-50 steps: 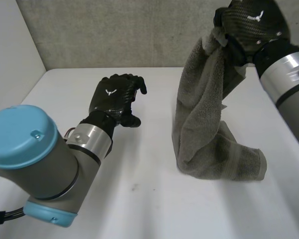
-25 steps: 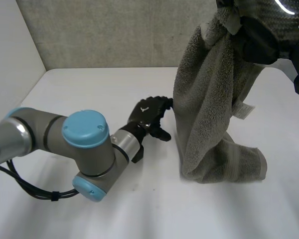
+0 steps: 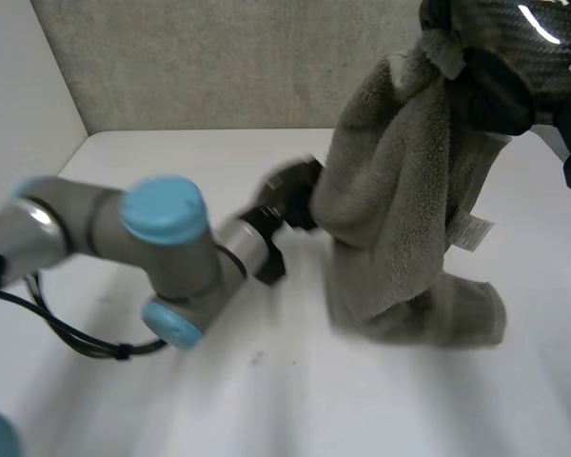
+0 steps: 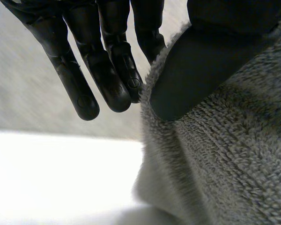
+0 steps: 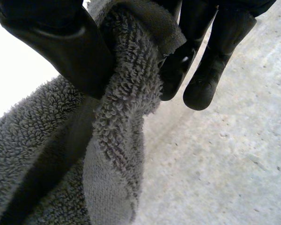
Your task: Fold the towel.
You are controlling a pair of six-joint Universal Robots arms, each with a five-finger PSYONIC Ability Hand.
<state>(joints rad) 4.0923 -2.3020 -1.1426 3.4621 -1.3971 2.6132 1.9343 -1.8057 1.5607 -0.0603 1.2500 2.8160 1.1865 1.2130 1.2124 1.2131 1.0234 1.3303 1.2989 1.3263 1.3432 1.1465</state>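
Right hand is shut tight on the towel. In the right wrist view its thumb and fingers squeeze a bunched-up bit of the top edge. The grey towel hangs down below this hand in long, twisted folds. Its bottom part sits in a heap on the tabletop, right under the hand. A small white tag sticks out on the side of the towel away from the other hand.

Left hand is lower down, at the side edge of the hanging towel. In the left wrist view its fingers are straight and a little apart from the thumb. The towel's edge sits between them and the thumb lies on the fluffy front. It is closing on the towel now. The left arm stretches low over the tabletop to get there.

I think the towel is not folded at all yet. The hands are trying to hold it by two spots so it can be spread flat.

Things could go wrong here. The left hand may pinch a fold in the middle and not a real corner, because the towel is so twisted. Then it would open up crooked. The right hand holds only a small bunch, so a hard pull could make the towel slip out and drop.
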